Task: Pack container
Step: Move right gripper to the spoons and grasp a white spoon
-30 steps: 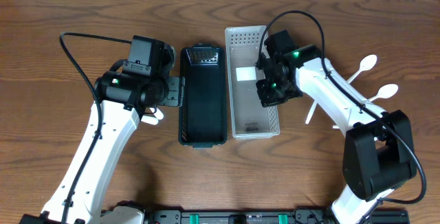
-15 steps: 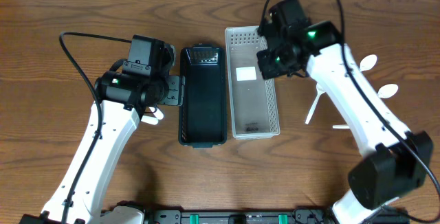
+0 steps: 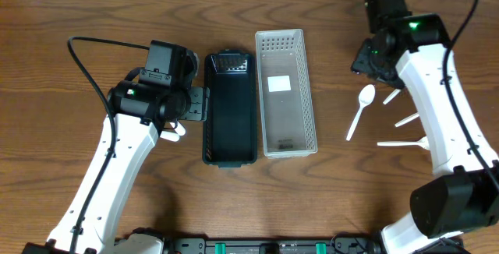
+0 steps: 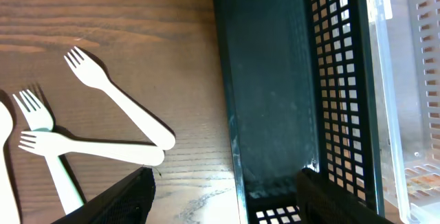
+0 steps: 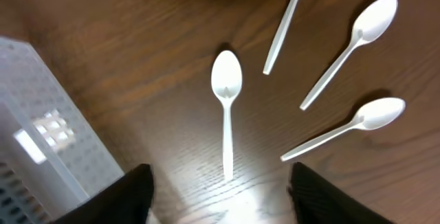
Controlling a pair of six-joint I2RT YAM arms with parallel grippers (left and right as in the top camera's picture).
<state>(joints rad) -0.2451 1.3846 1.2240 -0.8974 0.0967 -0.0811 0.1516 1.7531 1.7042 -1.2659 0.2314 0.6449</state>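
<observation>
1. Containers. Two long bins lie side by side at mid-table, long walls touching or nearly so. The black bin (image 3: 229,107) is on my left, the clear bin (image 3: 287,90) on my right.

2. Contents. In the left wrist view the black bin (image 4: 271,80) shows only its own floor and perforated walls. From overhead, the clear bin shows a white square label (image 3: 279,83) on its floor and a small dark mark (image 3: 287,142) close to the near end. What the mark is, I cannot tell. All cutlery in view lies on the table (image 3: 327,192), outside both bins.

3. Left gripper (image 4: 227,207). The jaws are spread wide and hold nothing. One finger hangs over the wood beside the bin and the other over the black bin. Three forks (image 4: 117,100) lie on the table just left of the black bin, handles crossing.

4. Right gripper (image 5: 223,200). The jaws are spread wide and hold nothing. It hangs above the table's far right, well apart from the clear bin (image 5: 48,128). Four spoons (image 5: 226,107) lie fanned out on the wood under it; the nearest lies between the fingers' line, bowl pointing away
</observation>
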